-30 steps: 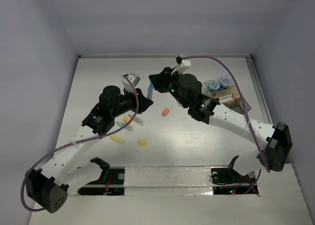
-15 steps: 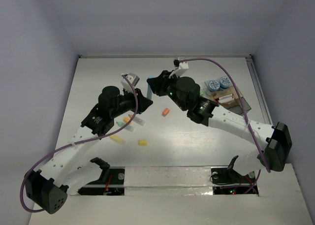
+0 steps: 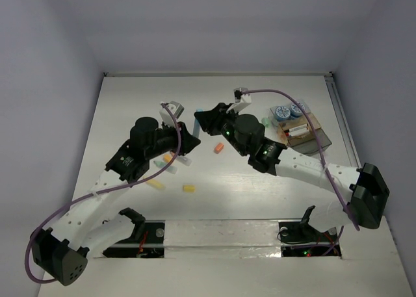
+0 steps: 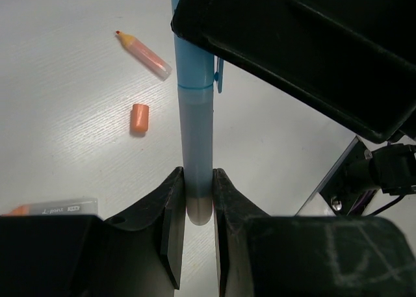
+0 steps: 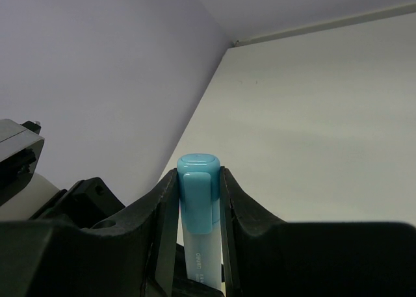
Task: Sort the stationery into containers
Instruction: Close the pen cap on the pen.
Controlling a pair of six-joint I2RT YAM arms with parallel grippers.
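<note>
Status: blue marker (image 4: 196,115) is pinched between both my claws, above the table (image 3: 260,180).

Left claw (image 4: 197,199) is narrow, jaws tight on the clear barrel's bottom end. Right claw (image 5: 198,180) is clamped on the blue cap end, a jaw flat against each side of the cap. The claws sit nose to nose with the marker bridging them.

On the table past my left fingertips, off to one side of the marker, lie an orange stub (image 4: 139,118) and an uncapped marker (image 4: 143,50). A yellow stick (image 3: 188,188) lies back toward my bases.

The clear tray (image 3: 317,140) is well apart from both claws, off to the right of the right claw. Patterned rolls (image 3: 281,112) sit at its far end.
</note>
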